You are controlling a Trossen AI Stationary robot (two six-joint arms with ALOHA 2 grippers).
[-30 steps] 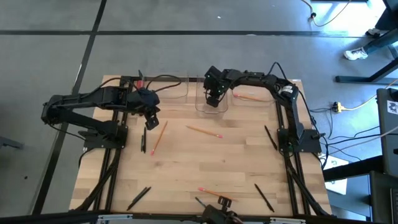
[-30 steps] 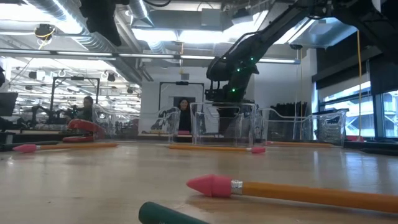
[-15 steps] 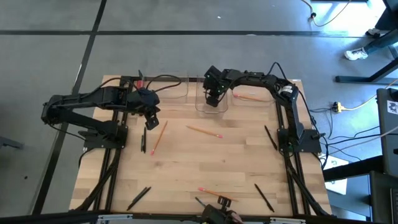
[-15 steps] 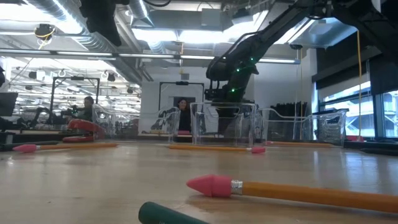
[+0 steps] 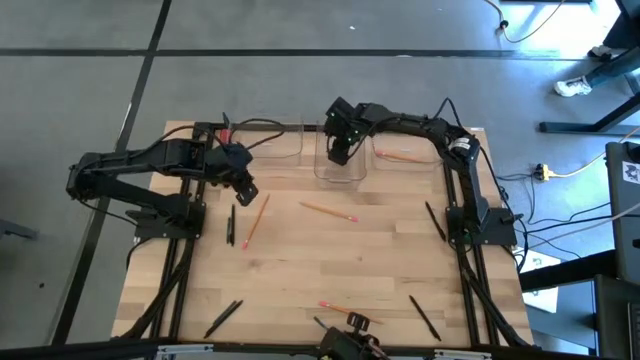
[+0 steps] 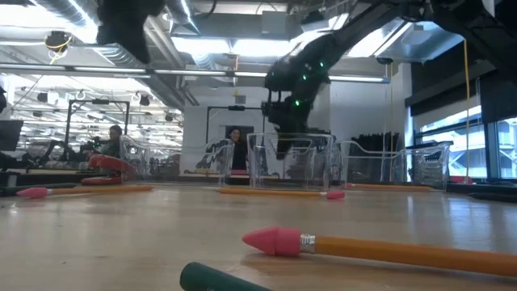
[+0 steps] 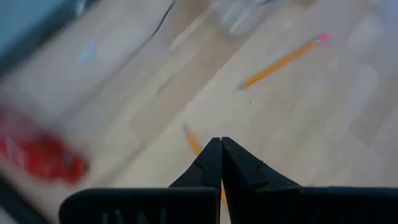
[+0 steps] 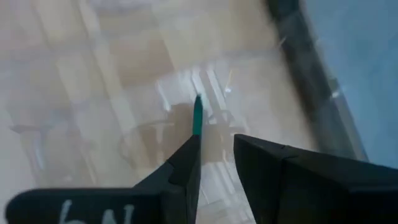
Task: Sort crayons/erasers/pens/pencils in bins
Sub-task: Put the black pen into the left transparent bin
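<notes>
My right hand (image 5: pixel 339 150) hung over the middle bin (image 5: pixel 340 175) at the desk's (image 5: pixel 330 260) far edge, fingers parted, a green crayon (image 8: pixel 198 115) lying in the bin beneath. My left hand (image 7: pixel 220 163), pinched shut on nothing, hovered above a pencil (image 5: pixel 254 219). One pencil (image 5: pixel 400 156) lay in the right bin (image 5: pixel 405 160); pens (image 5: pixel 435 220), more pencils (image 5: pixel 329 210) and another crayon (image 6: pixel 222 278) remained loose, so most sorting was left.

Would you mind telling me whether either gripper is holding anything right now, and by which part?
Neither appears to hold anything. The right gripper is open above the middle bin, where a crayon lies free. The left gripper is shut on nothing.
</notes>
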